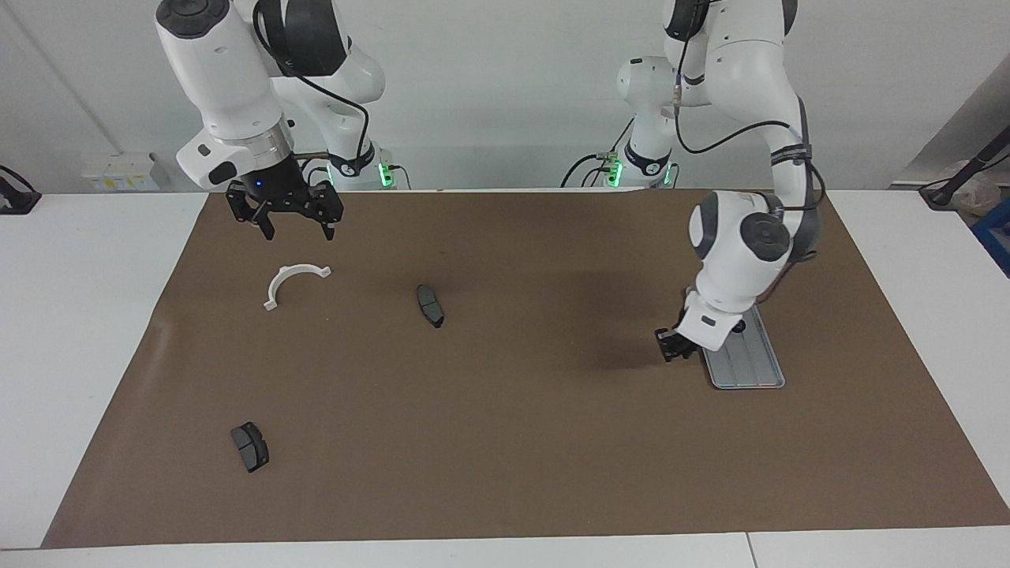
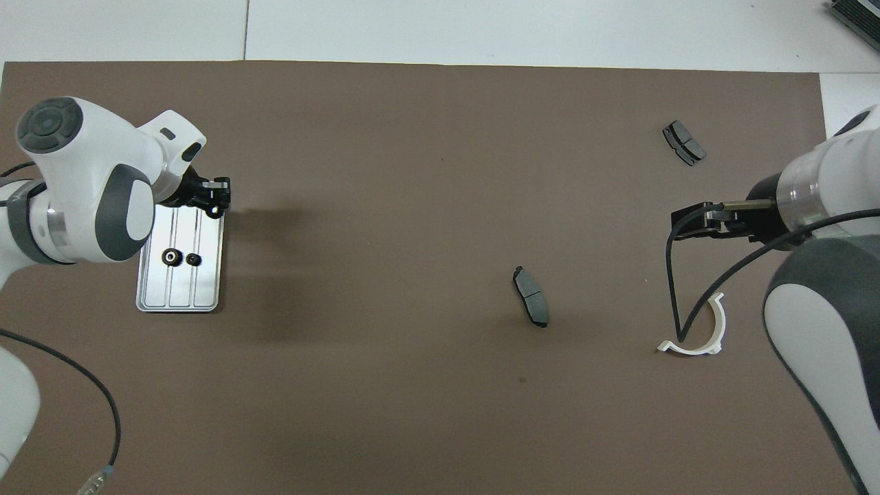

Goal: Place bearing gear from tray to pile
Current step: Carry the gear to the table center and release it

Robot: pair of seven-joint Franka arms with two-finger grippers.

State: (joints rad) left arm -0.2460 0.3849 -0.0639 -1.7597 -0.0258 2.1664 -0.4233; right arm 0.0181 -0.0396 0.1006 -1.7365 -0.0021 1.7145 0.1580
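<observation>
The left gripper (image 1: 673,347) hung just over the tray's (image 2: 206,289) edge, fingers pinched on what seemed a small dark gear. Two bearing gears (image 2: 180,258) lay in the tray. The right gripper (image 1: 297,229) waited, spread wide, above the white half-ring bracket (image 1: 292,282).
</observation>
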